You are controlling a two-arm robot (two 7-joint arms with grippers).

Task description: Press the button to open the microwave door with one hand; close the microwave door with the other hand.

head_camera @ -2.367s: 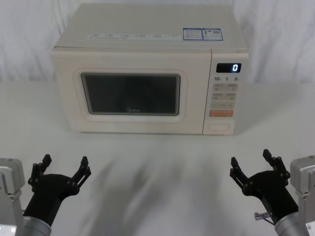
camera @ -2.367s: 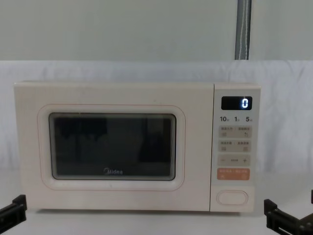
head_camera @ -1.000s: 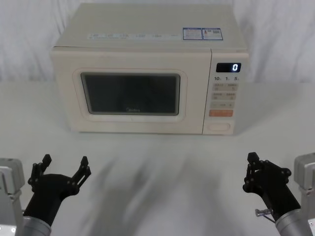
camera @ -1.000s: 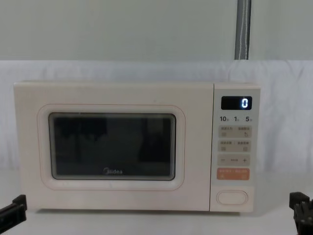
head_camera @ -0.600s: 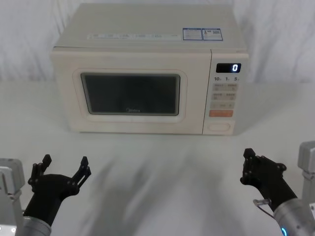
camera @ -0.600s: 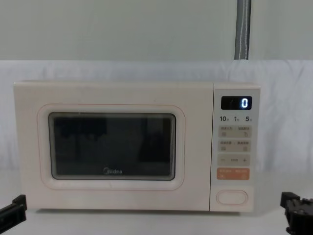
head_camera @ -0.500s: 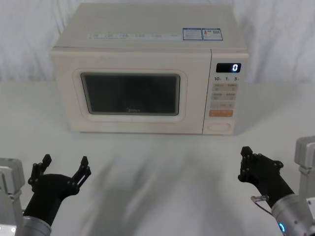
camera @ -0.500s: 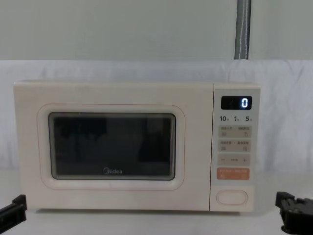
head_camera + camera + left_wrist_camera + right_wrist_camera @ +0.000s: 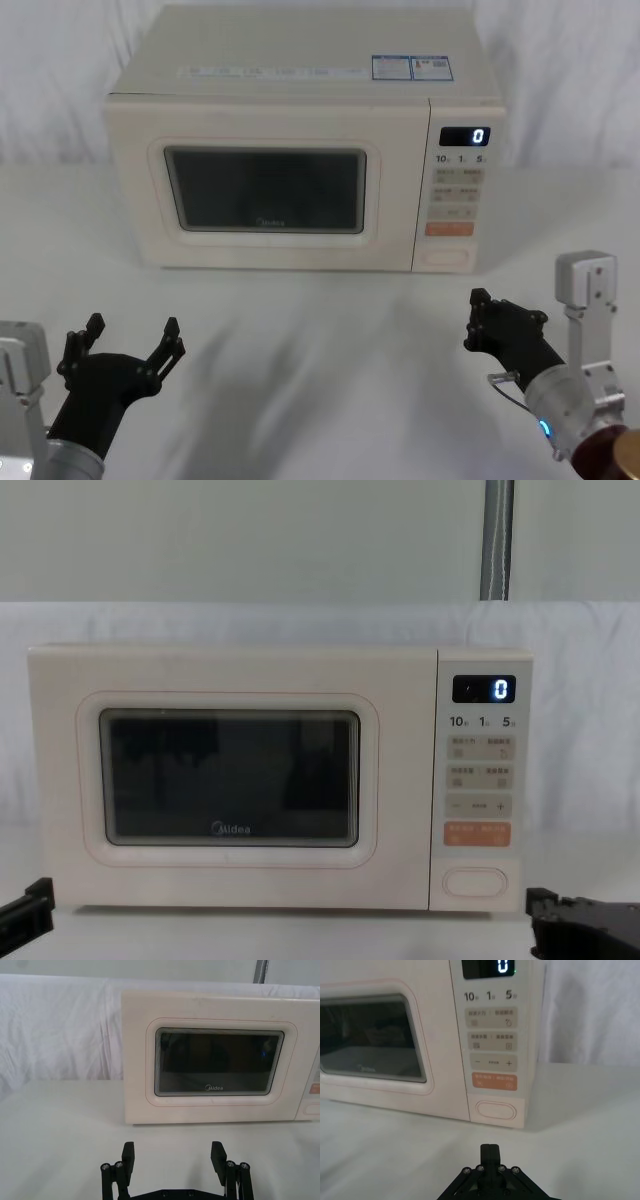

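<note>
The microwave [image 9: 300,150] stands square on the white-draped surface [image 9: 300,350], front facing the robot, which puts both its controls and its door within straight reach. The microwave door [image 9: 265,190] sits flush and closed, so the opening step is judged not yet done. The button [image 9: 446,258], a wide cream oval, lies at the bottom of the microwave's control panel, just under the orange key [image 9: 448,229] and to the right of the door. The right gripper [image 9: 478,322] is in front of the microwave's lower right corner, near the button but apart from it; its fingers are pressed together into one narrow tip, empty, which suits poking a key rather than grasping, and in the right wrist view that tip [image 9: 489,1149] lines up just below the button [image 9: 495,1110]. The left gripper [image 9: 130,335] hovers low in front of the microwave's left side, well apart from the door, fingers spread wide and holding nothing, likely waiting to push the door shut.
</note>
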